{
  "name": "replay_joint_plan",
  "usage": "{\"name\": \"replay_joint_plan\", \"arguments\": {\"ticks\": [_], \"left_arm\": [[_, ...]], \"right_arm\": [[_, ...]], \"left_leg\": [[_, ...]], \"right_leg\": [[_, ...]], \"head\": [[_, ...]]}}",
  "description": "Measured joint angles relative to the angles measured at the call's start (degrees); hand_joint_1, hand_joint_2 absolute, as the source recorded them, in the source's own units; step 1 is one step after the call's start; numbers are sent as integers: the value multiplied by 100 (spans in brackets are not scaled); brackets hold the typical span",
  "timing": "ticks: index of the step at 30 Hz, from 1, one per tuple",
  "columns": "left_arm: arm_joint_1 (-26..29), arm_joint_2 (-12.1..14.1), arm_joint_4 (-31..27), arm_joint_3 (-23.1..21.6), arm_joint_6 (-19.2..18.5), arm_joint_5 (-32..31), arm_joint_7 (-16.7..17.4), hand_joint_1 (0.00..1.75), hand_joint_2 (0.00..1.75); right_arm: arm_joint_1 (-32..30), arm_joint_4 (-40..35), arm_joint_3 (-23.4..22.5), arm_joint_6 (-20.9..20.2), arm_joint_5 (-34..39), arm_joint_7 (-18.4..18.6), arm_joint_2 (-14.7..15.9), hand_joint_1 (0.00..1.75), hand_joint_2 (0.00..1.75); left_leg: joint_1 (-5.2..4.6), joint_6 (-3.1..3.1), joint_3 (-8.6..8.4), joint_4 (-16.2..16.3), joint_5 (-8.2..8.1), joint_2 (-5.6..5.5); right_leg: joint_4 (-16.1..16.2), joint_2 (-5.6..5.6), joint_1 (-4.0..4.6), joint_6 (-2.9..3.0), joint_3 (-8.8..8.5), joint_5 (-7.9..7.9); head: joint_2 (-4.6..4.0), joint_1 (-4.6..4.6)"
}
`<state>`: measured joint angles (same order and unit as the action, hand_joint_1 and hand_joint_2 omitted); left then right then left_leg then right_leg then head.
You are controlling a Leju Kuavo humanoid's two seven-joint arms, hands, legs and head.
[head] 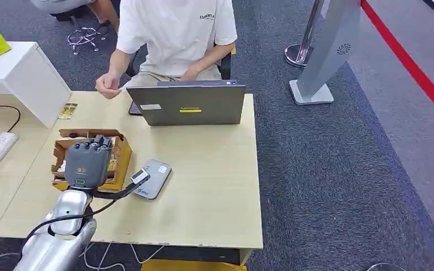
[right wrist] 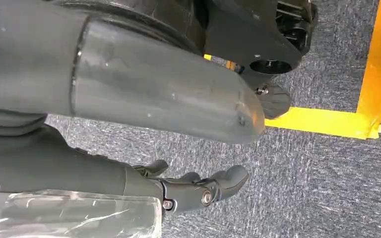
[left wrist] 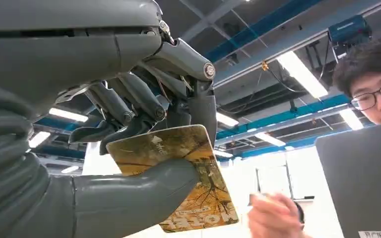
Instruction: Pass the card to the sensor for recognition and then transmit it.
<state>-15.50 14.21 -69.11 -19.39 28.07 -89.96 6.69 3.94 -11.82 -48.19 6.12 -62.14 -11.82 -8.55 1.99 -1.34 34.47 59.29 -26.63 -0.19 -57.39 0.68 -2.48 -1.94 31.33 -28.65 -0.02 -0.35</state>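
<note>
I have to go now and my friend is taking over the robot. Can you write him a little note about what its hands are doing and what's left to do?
Left hand: holds the card between thumb and fingers, raised over the cardboard box on the table.
Right hand: hangs by the floor, holding nothing, fingers a bit curled.
Sensor: the small grey pad on the table, right of the left hand.
Person: sits behind the laptop.
Done: card picked up.
Left: bring the card to the sensor, then hand it over.

The laptop [head: 187,105] lid reads "Lenovo" (small, above a yellow sticker); other print is illegible.
</note>
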Motion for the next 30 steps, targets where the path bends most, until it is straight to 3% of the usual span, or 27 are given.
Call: {"name": "replay_joint_plan", "arguments": {"ticks": [6, 10, 18, 30], "left_arm": [[-50, -147, 101, 0, -2, 0, -57, 175, 175], [-68, -254, 155, -42, 30, 0, 265, 175, 175], [2, -455, 387, -223, 61, -2, 162, 175, 175], [77, -789, 951, -599, 262, -4, 271, 175, 175]], "right_arm": [[1, 0, 0, -9, -39, 0, 2, 0, 0], [1, 0, 0, 9, -68, 28, 4, 0, 0], [4, 2, -2, 0, -96, 37, 2, 0, 0], [6, 11, -13, 0, -149, 44, 2, 0, 0]], "left_leg": [[0, 0, 0, 0, 0, -2], [0, 0, 0, 0, 0, 1], [-1, 0, 1, 0, 0, -1], [-1, 0, 2, 0, 0, -2]], "right_leg": [[0, -2, 0, 0, -1, 0], [0, 0, 0, 0, 0, 0], [0, -1, 0, 0, -1, 0], [0, -2, 0, -1, -1, 0]], "head": [[0, 0], [0, 0], [0, 0], [0, 0]]}}
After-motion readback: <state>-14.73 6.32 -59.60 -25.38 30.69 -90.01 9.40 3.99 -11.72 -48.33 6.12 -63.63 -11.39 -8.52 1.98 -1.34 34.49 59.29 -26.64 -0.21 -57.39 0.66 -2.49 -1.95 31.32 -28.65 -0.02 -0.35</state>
